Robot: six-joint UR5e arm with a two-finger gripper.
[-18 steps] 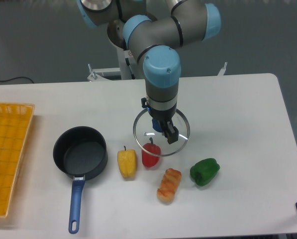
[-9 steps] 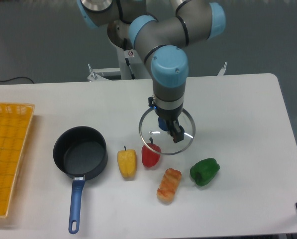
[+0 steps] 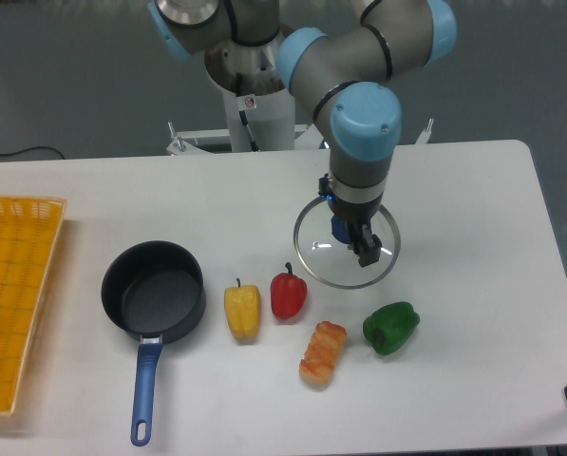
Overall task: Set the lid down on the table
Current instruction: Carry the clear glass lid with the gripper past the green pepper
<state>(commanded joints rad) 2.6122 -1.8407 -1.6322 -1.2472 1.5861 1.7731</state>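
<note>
My claw [image 3: 354, 239] pinches the blue knob of the round clear glass lid [image 3: 346, 243]; lid hangs level above bare white counter [image 3: 463, 228], clear of the red pepper [image 3: 288, 294] and green pepper [image 3: 390, 327], likely for set-down

The bench [image 3: 473, 285] was plain matte white, against a dull grey-blue backdrop. The lid [image 3: 346, 243] was clear glass with a thin silvery rim and a small blue knob half hidden under the black claw [image 3: 357, 238]. The arm [image 3: 359, 142] was grey with light blue joint caps. The pot [image 3: 153, 292] was dark, almost black, and its handle [image 3: 144, 391] bright blue. One pepper [image 3: 243, 311] was yellow, one [image 3: 288, 294] red with a dark stem, one [image 3: 390, 327] deep green. The bread [image 3: 323, 353] was orange-brown with paler stripes. The tray [image 3: 12, 299] was yellow-orange with a grid pattern.
</note>
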